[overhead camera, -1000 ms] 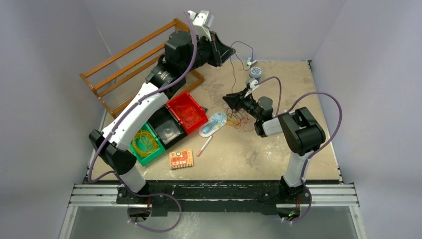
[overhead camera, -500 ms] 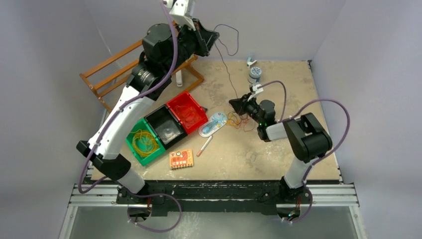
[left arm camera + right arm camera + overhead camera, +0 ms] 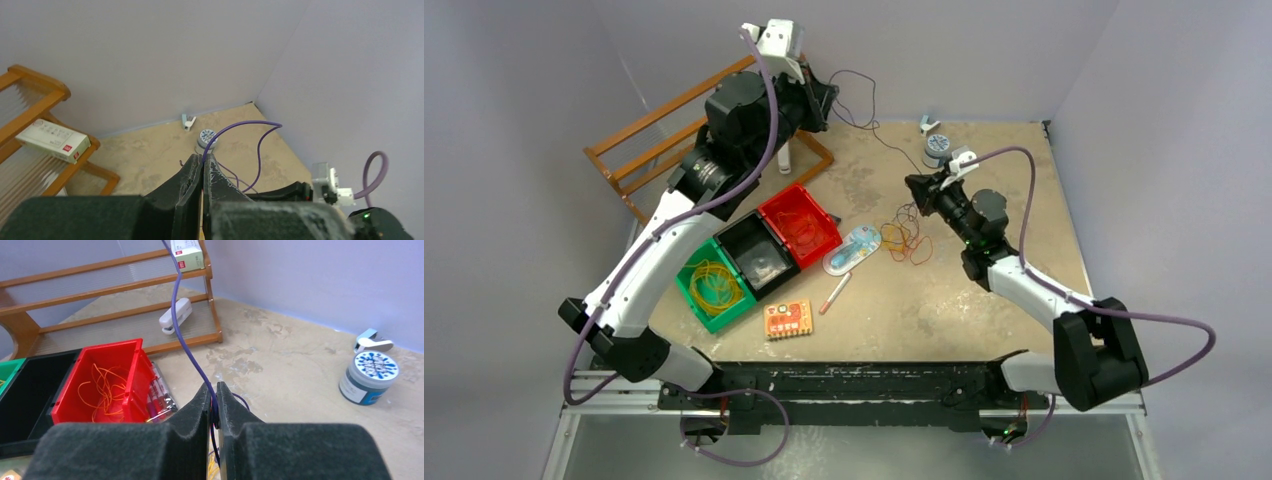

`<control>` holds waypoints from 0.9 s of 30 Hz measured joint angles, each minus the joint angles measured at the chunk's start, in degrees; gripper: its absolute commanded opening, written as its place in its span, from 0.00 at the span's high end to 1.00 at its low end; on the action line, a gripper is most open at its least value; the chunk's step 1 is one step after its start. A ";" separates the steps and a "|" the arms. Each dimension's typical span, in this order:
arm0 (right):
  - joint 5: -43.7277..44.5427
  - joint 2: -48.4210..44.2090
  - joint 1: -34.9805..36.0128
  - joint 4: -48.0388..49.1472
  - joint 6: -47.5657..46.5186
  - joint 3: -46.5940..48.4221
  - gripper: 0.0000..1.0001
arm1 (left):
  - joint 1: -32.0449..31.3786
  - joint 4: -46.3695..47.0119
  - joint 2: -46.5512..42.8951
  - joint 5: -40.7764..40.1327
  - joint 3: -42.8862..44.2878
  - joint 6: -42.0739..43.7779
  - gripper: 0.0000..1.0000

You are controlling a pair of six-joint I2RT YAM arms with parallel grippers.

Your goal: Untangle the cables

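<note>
A thin dark purple cable (image 3: 876, 130) runs slack through the air between my two grippers. My left gripper (image 3: 829, 95) is raised high at the back left and is shut on one end of it; the left wrist view shows the cable (image 3: 239, 128) leaving the closed fingertips (image 3: 203, 156). My right gripper (image 3: 911, 183) is shut on the same cable (image 3: 187, 347), as the right wrist view (image 3: 214, 388) shows. A tangle of red, orange and yellow cables (image 3: 906, 240) lies on the table just below the right gripper.
Red bin (image 3: 799, 222) with orange wires, black bin (image 3: 757, 255) and green bin (image 3: 714, 285) with yellow wires stand at left. A wooden rack (image 3: 664, 130) stands at the back left. A jar (image 3: 937, 148), clip (image 3: 927, 125), blister pack (image 3: 852, 250), pen (image 3: 834, 293) and orange box (image 3: 788, 318) lie about.
My left gripper has swung left with the dark purple cable, drawing it out of the tangle. My right gripper has moved right and back, its arm stretched out.
</note>
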 measured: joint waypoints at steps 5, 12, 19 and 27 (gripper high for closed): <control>0.52 -3.06 0.00 -6.99 -2.49 2.78 0.90 | 0.00 -0.02 -0.04 -0.15 -3.52 -0.02 1.00; 0.72 -2.78 0.00 -12.68 -3.78 4.72 0.89 | 0.00 0.81 -0.44 1.90 -7.91 -0.68 1.00; -1.27 5.97 0.00 -14.38 -3.30 2.82 0.58 | 0.00 1.97 -0.55 5.01 -10.05 -1.31 1.00; -5.57 7.15 0.00 -13.40 -3.41 0.83 0.50 | 0.00 2.27 -0.55 6.51 -10.08 -1.60 1.00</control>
